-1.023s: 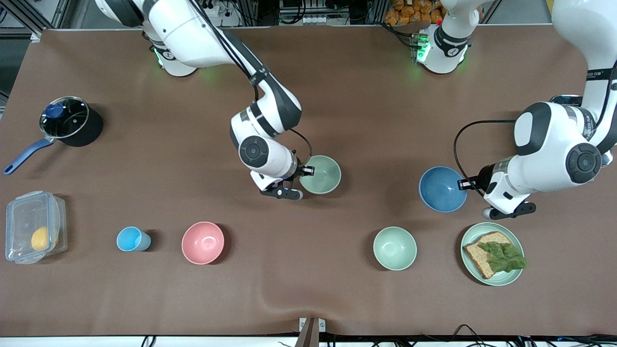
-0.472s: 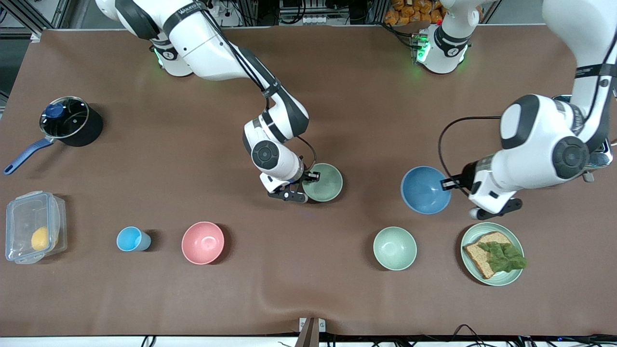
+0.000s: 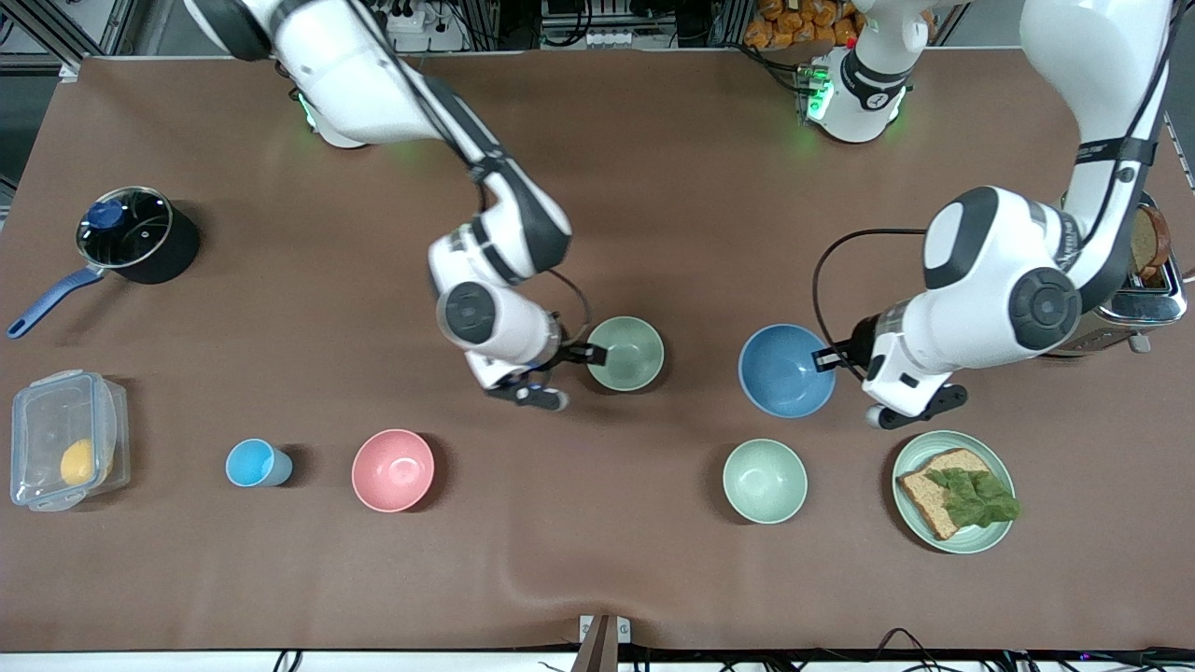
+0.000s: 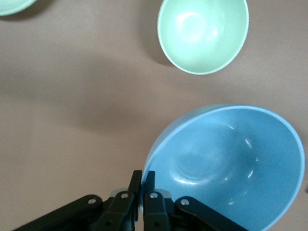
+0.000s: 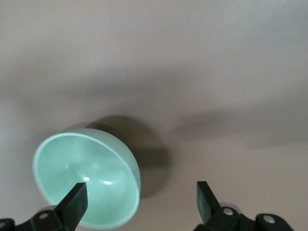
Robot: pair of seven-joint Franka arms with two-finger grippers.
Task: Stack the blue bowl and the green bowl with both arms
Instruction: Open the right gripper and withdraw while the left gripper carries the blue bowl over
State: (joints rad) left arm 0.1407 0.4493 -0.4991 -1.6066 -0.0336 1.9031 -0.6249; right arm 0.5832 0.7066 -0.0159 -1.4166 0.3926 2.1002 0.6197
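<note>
So the left gripper [image 3: 825, 358] pinches the blue bowl [image 3: 786, 370] by its rim, lifted over the table for carrying, while the right gripper [image 3: 586, 355] – fingers spread wide – sits beside the green bowl [image 3: 625, 353], set mid-table as the base.

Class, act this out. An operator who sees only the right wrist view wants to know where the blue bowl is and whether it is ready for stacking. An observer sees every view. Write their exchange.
Operator: My right gripper is open at the green bowl on the table. Where is the blue bowl?
Observer: The blue bowl is over bare table, toward the left arm's end from your green bowl.
Operator: Is anything holding it?
Observer: Yes. The left gripper is shut on its rim, and the bowl hangs tilted.
</note>
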